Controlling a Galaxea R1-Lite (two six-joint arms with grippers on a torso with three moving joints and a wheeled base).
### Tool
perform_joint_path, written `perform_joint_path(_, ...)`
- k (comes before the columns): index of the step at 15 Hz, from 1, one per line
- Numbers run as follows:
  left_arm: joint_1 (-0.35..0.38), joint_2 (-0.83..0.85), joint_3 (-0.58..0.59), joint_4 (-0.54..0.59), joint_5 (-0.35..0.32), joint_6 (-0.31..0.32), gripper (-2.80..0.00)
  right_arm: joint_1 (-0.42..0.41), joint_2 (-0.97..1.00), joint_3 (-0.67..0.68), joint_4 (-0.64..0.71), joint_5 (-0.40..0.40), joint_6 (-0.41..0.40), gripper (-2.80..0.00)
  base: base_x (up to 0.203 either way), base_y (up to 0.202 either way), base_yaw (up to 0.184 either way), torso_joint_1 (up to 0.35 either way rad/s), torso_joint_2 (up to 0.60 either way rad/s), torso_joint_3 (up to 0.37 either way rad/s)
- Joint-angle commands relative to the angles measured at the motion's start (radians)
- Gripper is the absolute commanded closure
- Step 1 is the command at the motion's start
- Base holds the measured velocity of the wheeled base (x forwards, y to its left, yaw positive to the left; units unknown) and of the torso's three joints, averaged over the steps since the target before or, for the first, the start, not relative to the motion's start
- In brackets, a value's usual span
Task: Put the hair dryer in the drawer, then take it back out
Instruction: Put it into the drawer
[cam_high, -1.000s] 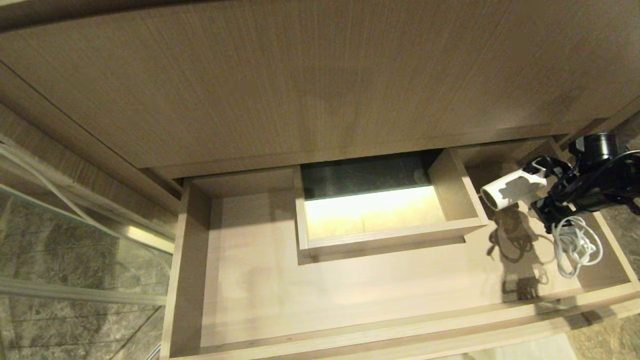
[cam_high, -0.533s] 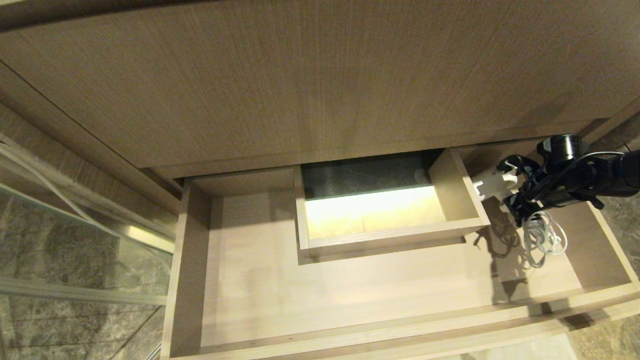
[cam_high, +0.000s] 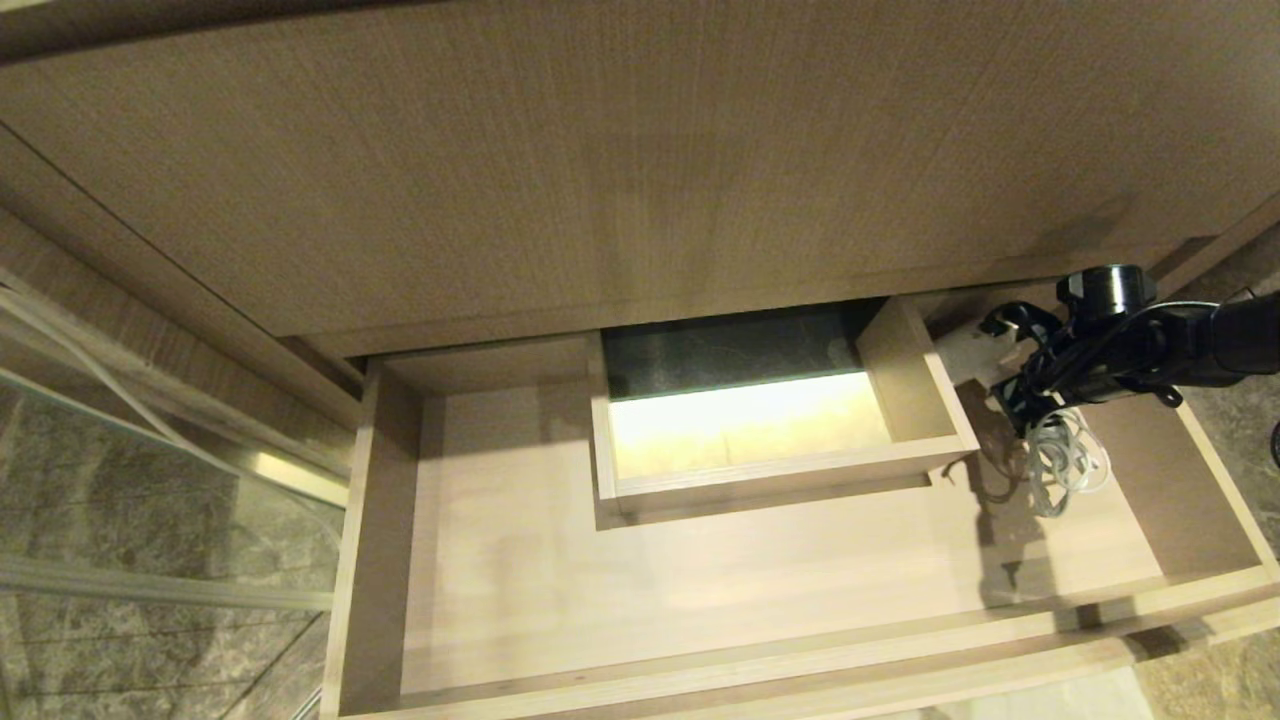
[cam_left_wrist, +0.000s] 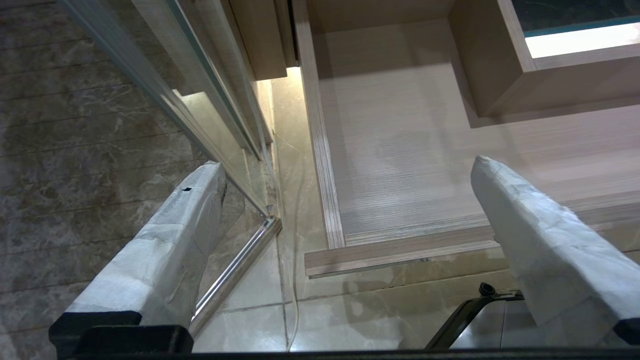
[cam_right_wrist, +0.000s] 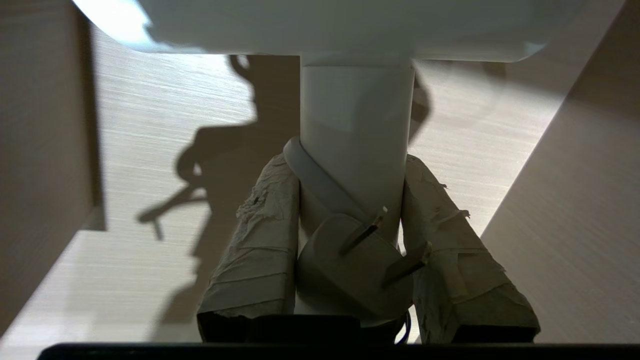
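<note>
Head view: my right claw is over the right end of the open drawer, just right of the boxed cutout in the middle. It has the hair dryer by the handle. The barrel lies across the claw tips, pointing toward the cutout wall and close beside it, partly in shade under the panel above. The bundled cord dangles below the claw, over the drawer floor; can't tell if it touches.

Right wrist view: both padded fingers press on either side of the white handle, partly closed, firm hold. The plug sits between them near the palm. Barrel runs crosswise at the far end of the handle, drawer floor beyond it.

Key relation: dryer is ahead of the claw and above the floor, right compartment, drawer's side wall to its right. My guess is that setting it down calls for a move downward, with little slack toward the cutout wall.

Right arm reaches in level from the right edge. Left claw hangs with fingers wide apart and nothing in them, over the drawer's front-left corner and the floor tiles.
</note>
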Motion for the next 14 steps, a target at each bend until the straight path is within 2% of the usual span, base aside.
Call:
perform_joint_path(1, 0.000, 0.000, 0.000, 0.001, 0.000, 0.000, -2.80, 0.002, 0.005, -0.001, 0.001, 0.000, -0.004, 0.00, 0.000, 0.000, 0.000, 0.000, 0.00, 0.000)
perform_joint_path(14, 0.000, 0.000, 0.000, 0.002, 0.000, 0.000, -2.80, 0.001, 0.053, -0.023, 0.004, -0.004, -0.002, 0.00, 0.000, 0.000, 0.000, 0.000, 0.00, 0.000)
